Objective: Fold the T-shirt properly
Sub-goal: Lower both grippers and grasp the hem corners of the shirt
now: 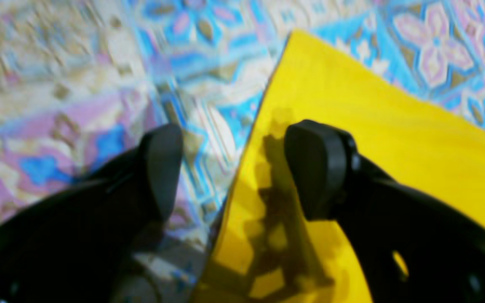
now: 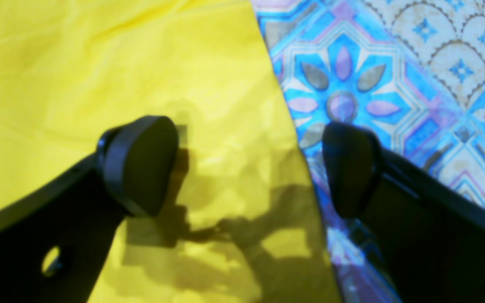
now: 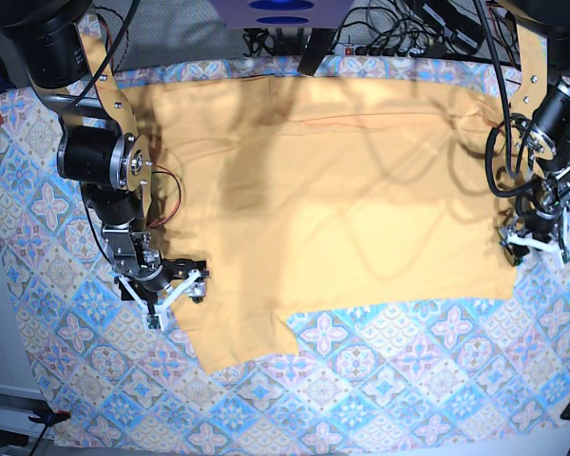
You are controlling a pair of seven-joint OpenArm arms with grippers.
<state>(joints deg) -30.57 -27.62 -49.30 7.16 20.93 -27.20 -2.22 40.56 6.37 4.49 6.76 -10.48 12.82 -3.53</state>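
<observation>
Matt soft cloth T-shirt (image 3: 342, 199), printed tablecloth (image 3: 380, 380).

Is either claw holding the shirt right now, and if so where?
Neither. The left claw and right claw are both open, each straddling an edge of the T-shirt with nothing pinched.

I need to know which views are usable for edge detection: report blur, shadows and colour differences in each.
Left wrist: motion-blurred tablecloth, T-shirt edge soft, the hand's shadow on the yellow. Right wrist: soft focus, the hand's dark shadow across the T-shirt. Base: sharpest, cable shadows over the T-shirt, which looks duller orange here.
</observation>
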